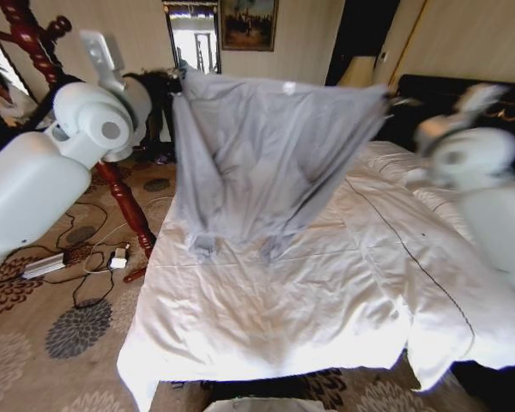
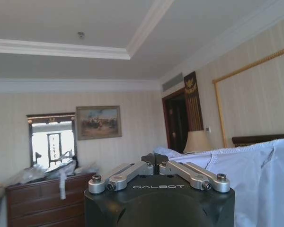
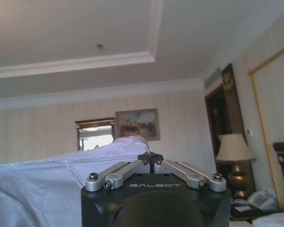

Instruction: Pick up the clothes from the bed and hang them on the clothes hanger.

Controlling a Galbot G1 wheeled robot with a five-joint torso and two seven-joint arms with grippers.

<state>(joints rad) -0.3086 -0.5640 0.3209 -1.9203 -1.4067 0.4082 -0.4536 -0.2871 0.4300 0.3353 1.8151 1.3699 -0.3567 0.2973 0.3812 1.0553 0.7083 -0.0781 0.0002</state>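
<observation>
The clothes [image 1: 275, 154], a light blue-grey long-sleeved garment, hang spread out in the air above the bed [image 1: 326, 292], sleeves dangling down to the white sheet. My left gripper [image 1: 179, 86] is shut on one top corner and my right gripper [image 1: 390, 101] on the other. In the left wrist view the left gripper [image 2: 155, 162] is pinched together with the fabric [image 2: 255, 175] stretching away beside it. The right wrist view shows the right gripper [image 3: 151, 159] closed on the stitched hem [image 3: 52, 182]. The clothes hanger is in view left of the bed.
The dark red wooden clothes hanger [image 1: 116, 184] rises left of the bed, with cables and a power strip [image 1: 45, 265] on the patterned carpet at its foot. The black headboard [image 1: 498, 99] is at the far right. A dresser [image 2: 38, 203] and a lamp [image 3: 235, 150] stand by the walls.
</observation>
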